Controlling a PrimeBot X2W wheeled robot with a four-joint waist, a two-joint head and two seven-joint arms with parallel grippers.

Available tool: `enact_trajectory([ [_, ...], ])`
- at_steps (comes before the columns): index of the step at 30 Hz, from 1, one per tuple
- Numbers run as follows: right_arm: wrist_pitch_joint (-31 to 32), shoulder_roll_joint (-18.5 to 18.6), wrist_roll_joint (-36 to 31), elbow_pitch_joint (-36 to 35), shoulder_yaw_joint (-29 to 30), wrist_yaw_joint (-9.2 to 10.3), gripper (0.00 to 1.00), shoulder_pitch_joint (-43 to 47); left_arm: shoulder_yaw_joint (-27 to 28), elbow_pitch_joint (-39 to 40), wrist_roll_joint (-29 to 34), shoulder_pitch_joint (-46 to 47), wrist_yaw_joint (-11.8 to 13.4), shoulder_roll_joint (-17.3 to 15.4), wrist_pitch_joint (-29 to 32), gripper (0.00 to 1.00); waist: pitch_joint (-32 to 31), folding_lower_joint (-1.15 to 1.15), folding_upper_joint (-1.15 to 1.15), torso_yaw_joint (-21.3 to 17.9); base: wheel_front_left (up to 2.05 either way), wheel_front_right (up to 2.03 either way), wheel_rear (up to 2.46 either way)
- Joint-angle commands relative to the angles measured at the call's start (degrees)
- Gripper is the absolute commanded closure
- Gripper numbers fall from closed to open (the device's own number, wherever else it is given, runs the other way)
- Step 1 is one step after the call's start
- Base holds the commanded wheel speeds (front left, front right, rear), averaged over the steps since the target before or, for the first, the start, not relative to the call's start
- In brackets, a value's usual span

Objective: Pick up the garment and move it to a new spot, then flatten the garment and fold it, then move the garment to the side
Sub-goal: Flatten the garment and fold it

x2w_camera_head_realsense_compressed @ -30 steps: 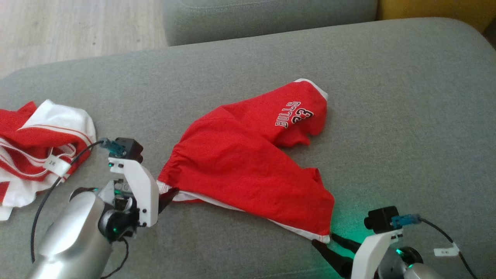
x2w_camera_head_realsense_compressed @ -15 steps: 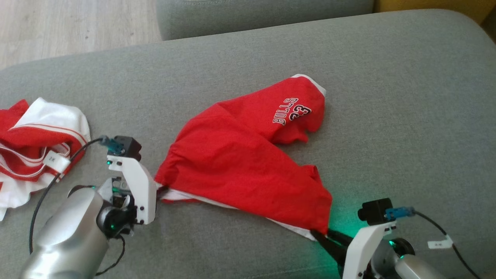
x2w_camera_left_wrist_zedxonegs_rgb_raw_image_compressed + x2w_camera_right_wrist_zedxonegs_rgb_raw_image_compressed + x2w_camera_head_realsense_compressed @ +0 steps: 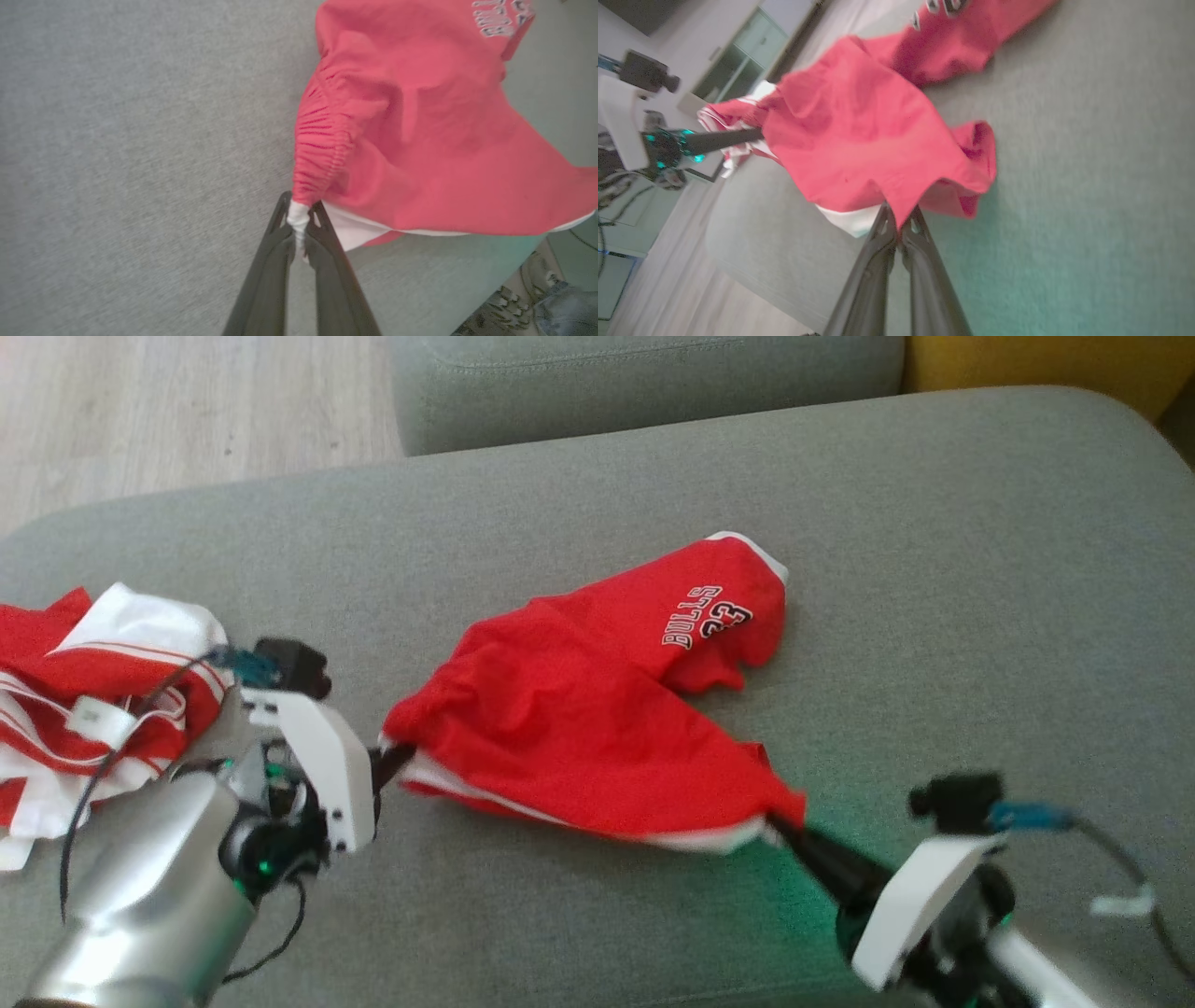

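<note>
Your left end effector (image 3: pixel 390 763) is clamped on the white waistband corner of the red shorts (image 3: pixel 579 728), and your right end effector (image 3: pixel 782 823) is clamped on the other near corner. The near edge is raised between them, while the printed leg lies on the grey cushion (image 3: pixel 934 616). Bare cushion stretches to your right. A red-and-white pile (image 3: pixel 103 691) crowds the left edge.

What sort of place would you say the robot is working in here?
Probably a home living room: the shorts are on a grey upholstered sofa, a pale wood-look floor lies beyond it, and what looks like a glass-fronted cabinet stands by a wall.
</note>
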State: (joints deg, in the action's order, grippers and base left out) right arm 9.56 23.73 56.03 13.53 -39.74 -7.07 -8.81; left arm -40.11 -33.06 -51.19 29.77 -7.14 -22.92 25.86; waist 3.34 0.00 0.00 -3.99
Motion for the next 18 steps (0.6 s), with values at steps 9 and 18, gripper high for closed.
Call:
enact_trajectory([
  [9, 2.24, 10.74, 11.22, -10.62, 2.63, -0.42, 1.00, -19.45, 7.58, 4.39, -4.64, 18.37, 1.71, 0.60, -0.39, 1.00, 7.93, 0.00, 0.00, -0.59, 0.00, 0.00, 0.00],
  [18, 3.03, 14.74, 17.96, -4.41, 4.26, -0.42, 1.00, -49.69, 9.73, -3.96, -1.68, 43.26, 6.29, 7.85, -0.73, 1.00, 20.53, 0.00, 0.00, 0.09, 0.00, 0.00, 0.00],
])
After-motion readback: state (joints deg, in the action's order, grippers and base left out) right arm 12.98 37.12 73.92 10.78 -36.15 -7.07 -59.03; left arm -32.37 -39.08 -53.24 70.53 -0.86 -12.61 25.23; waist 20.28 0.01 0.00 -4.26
